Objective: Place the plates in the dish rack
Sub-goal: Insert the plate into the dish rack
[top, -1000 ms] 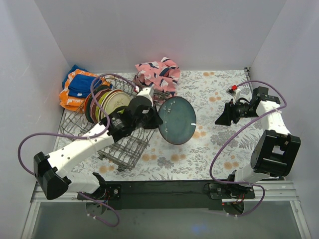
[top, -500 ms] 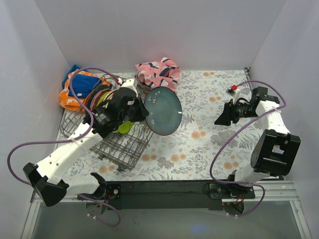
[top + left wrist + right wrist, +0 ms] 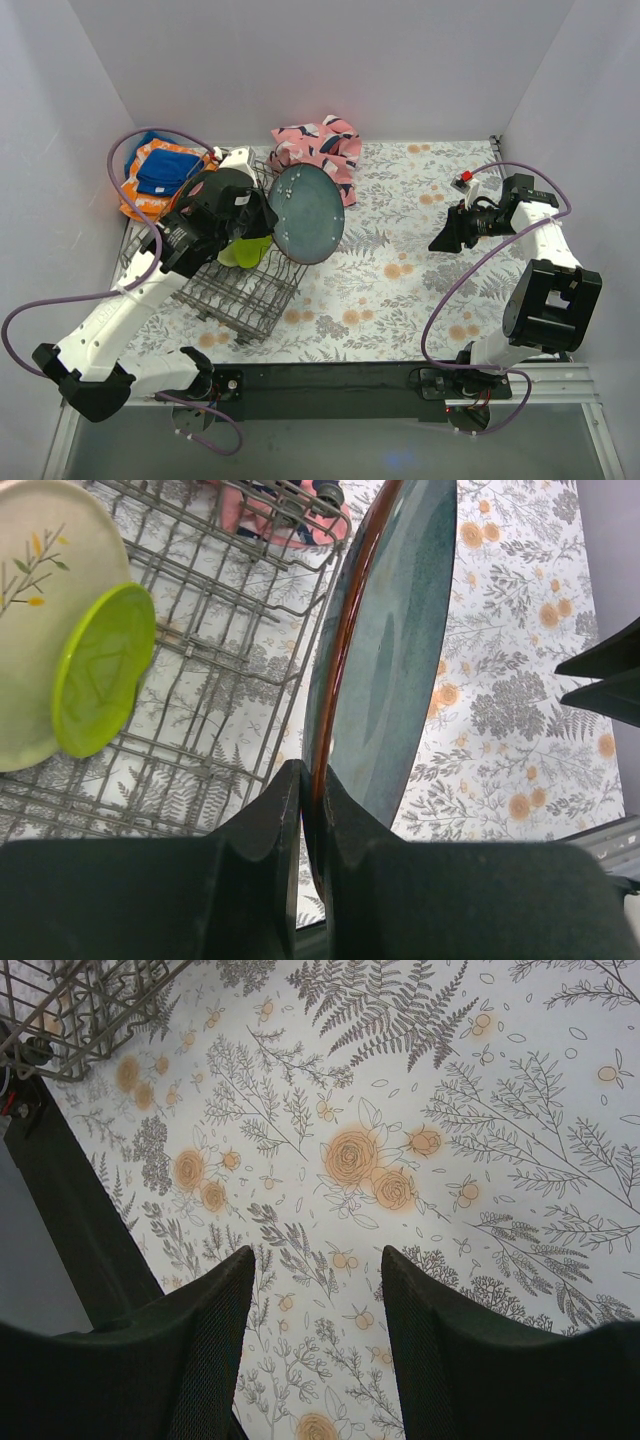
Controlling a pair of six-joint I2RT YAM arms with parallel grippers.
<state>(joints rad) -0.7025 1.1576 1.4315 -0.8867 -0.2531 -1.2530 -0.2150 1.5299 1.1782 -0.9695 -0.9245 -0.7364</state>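
Your left claw (image 3: 312,780) is pinched tight on the rim of the teal plate (image 3: 385,650), which it holds on edge. In the top view that plate hangs over the rack's (image 3: 235,285) 2 o'clock corner, above the tines and not yet in a slot. The rack itself sits at the table's (image 3: 420,300) 9 o'clock side.

Several plates already stand inside it, among them a lime plate (image 3: 100,670) leaning on a cream plate (image 3: 30,650) with a sprig pattern. The arm hides part of the rack, so there may be more loaded than you can count.

No loose plate lies on the table, so this one is probably the last to seat.

Your right claw (image 3: 318,1260) stands apart and empty, at 3 o'clock over the floral cover.

No brand, label or writing is readable anywhere.
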